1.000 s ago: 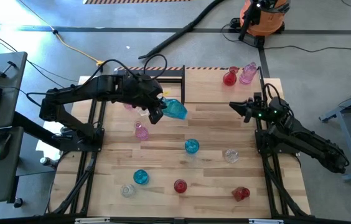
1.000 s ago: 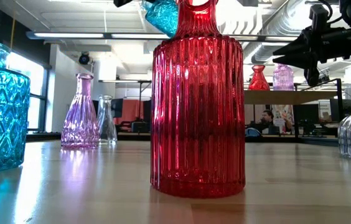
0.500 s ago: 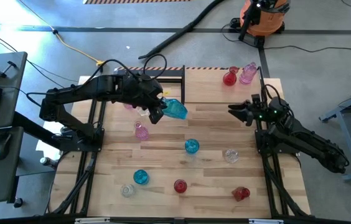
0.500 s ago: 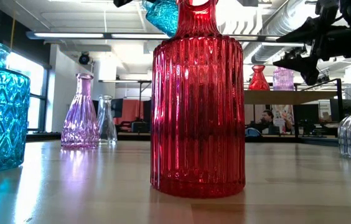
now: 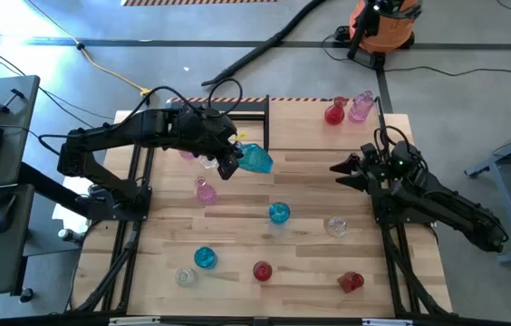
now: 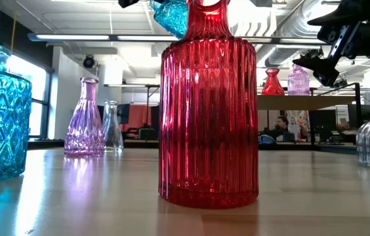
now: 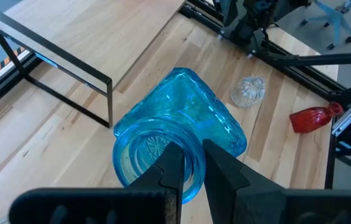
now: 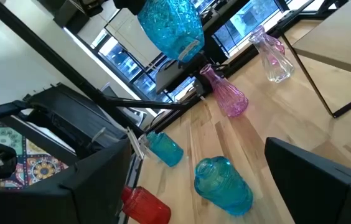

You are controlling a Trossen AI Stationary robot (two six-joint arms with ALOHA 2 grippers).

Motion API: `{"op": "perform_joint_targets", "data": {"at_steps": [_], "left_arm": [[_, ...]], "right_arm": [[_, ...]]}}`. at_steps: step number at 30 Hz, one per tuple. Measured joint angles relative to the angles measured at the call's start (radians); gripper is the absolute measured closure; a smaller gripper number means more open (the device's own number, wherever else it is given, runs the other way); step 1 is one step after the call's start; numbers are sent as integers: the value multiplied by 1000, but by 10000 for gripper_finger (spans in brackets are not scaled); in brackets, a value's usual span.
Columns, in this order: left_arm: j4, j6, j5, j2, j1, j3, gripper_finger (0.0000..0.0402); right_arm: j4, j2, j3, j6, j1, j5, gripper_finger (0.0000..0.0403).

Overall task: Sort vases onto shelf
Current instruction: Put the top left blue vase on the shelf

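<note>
My left gripper (image 5: 231, 164) is shut on a blue vase (image 5: 255, 158), which it holds in the air over the table's far middle, beside the black open frame (image 5: 237, 106). The same blue vase (image 7: 182, 124) fills the left wrist view. A red vase (image 5: 332, 114) and a pink vase (image 5: 361, 106) stand on the shelf (image 5: 301, 122) at the far right. My right gripper (image 5: 339, 172) hovers open near the shelf's front edge, with nothing between its fingers. Several more vases stand on the table; one red vase (image 5: 351, 282) lies on its side. My left gripper pinches the blue vase's mouth rim (image 7: 191, 177), one finger (image 7: 170, 167) inside the opening and the other (image 7: 223, 169) outside the neck. The vase is lifted clear of the table. It is tilted far over, its body pointing toward the table's right.
A pink vase (image 5: 205, 191), a blue vase (image 5: 279, 213) and a clear vase (image 5: 336, 225) stand mid-table. Another blue vase (image 5: 205, 257), a clear one (image 5: 185, 277) and a red one (image 5: 262, 270) stand near the front edge. A pink vase (image 5: 188, 154) and a clear vase (image 5: 208, 162) stand under the left arm.
My right gripper has opened wide and shifted slightly toward the table's near edge. The left gripper and its blue vase have kept still.
</note>
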Motion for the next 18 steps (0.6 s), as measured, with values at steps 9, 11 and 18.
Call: {"op": "perform_joint_targets", "data": {"at_steps": [9,11,18], "left_arm": [[0,9,33,0,0,0,371],[0,9,34,0,0,0,371],[0,6,34,0,0,0,371]], "right_arm": [[0,0,0,7,0,151,50],[0,0,0,72,0,180,50],[1,12,0,302,0,217,50]]}}
